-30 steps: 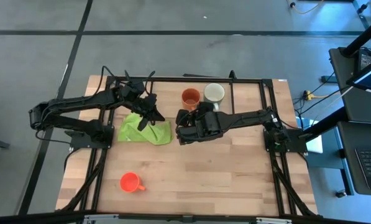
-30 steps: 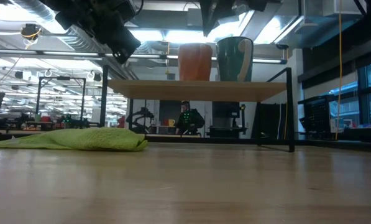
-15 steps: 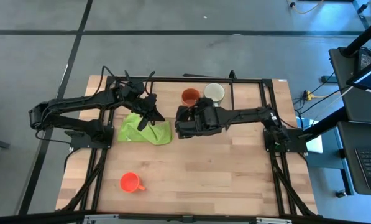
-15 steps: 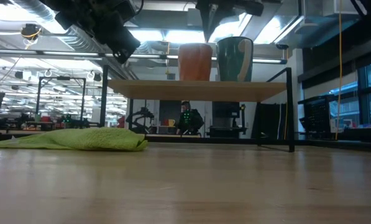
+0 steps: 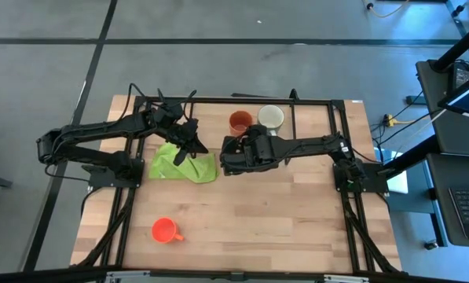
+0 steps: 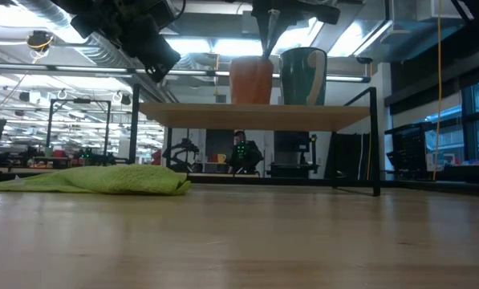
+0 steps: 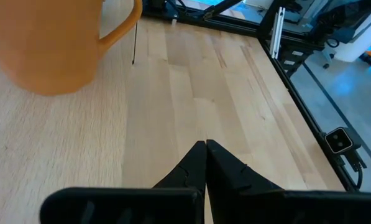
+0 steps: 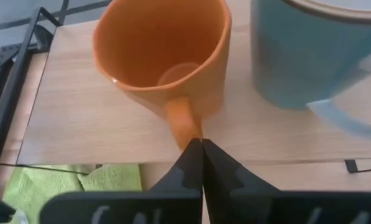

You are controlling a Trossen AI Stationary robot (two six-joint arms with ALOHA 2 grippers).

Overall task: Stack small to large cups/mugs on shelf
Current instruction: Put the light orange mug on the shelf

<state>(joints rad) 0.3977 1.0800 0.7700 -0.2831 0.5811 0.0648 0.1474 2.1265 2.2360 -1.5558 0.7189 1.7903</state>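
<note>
The brown-orange mug (image 5: 240,122) and the pale green mug (image 5: 270,116) stand upright side by side on the shelf (image 6: 255,116). The orange-red mug (image 5: 165,230) stands on the tabletop near the near-left corner. My right gripper (image 8: 201,142) is shut and sits just on the near side of the brown-orange mug (image 8: 163,59), with its tips at the mug's handle. My left gripper (image 7: 205,144) is shut and hovers above the lime-green cloth (image 5: 183,165). An orange mug (image 7: 48,43) shows in the left wrist view; I cannot tell which one. My right gripper's shut fingertips stand by the top of the brown-orange mug's handle (image 8: 185,124). They come from the near side, slanting down. The mug stays upright on the shelf. Whether the tips touch the handle, I cannot tell.
The lime-green cloth lies crumpled on the tabletop, left of centre, under the left gripper (image 5: 188,145). Black frame rails (image 5: 340,126) run around the far half of the table and along both sides. The near part of the tabletop (image 5: 281,228) is bare wood.
My right gripper has moved a little toward the far edge and down, closing in on the brown-orange mug's handle side. Its fingertips now reach down beside the mug's rim in the low view. The mugs and the cloth have kept their places.
</note>
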